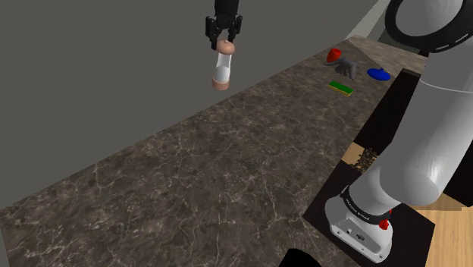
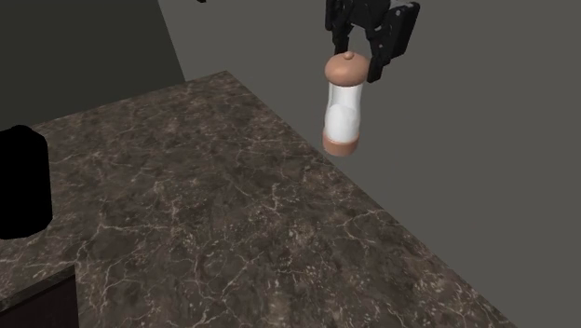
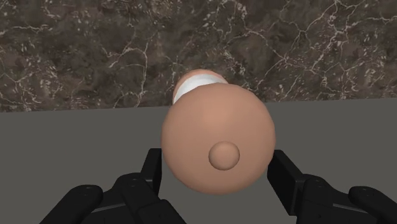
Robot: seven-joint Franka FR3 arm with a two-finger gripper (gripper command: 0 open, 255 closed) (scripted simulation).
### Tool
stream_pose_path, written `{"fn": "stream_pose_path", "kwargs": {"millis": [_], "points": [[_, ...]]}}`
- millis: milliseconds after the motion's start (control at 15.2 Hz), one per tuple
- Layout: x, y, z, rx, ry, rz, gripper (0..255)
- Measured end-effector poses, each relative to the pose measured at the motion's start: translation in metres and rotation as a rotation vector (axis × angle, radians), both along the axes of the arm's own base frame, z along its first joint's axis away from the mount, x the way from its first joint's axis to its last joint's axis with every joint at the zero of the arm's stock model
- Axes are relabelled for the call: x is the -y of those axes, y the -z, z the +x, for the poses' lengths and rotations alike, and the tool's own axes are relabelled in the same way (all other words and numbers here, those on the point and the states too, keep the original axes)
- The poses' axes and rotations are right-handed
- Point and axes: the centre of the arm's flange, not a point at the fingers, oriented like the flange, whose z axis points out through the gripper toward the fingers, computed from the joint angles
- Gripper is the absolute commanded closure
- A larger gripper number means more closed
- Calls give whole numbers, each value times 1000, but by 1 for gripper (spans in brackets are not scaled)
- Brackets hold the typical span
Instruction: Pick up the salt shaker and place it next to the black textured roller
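- Shoulder view: the all-black two-finger gripper (image 1: pixel 224 43) is clenched on the rounded cap of the salt shaker (image 1: pixel 223 67), a clear cylinder with white fill and a tan cap and base. The shaker hangs well above the dark, veined, marble-patterned countertop (image 1: pixel 189 174), near the grey wall (image 1: pixel 114 53). Count: one shaker, one gripper. Four small things lie at the far end: one red item (image 1: pixel 333 54), one grey figure (image 1: pixel 345 67), one blue disc (image 1: pixel 378 73) and one green bar (image 1: pixel 341 87).
- Second exterior view: one black cylinder (image 2: pixel 20 182) stands at this view's left edge, well apart from the shaker. It may be the roller, though no texture can be made out. Carry the shaker across at height, lower it upright just beside that cylinder, and release only once the base is seated.
- Wrist view: one finger presses each side of the domed cap. Curved contact can slip, so move slowly.
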Motion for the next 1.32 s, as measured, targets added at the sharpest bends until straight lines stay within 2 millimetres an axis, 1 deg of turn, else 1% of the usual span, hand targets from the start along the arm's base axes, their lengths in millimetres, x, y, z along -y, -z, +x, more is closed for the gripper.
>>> {"fn": "stream_pose_path", "kwargs": {"millis": [1320], "points": [[1, -106, 1, 0, 0, 0, 255]]}}
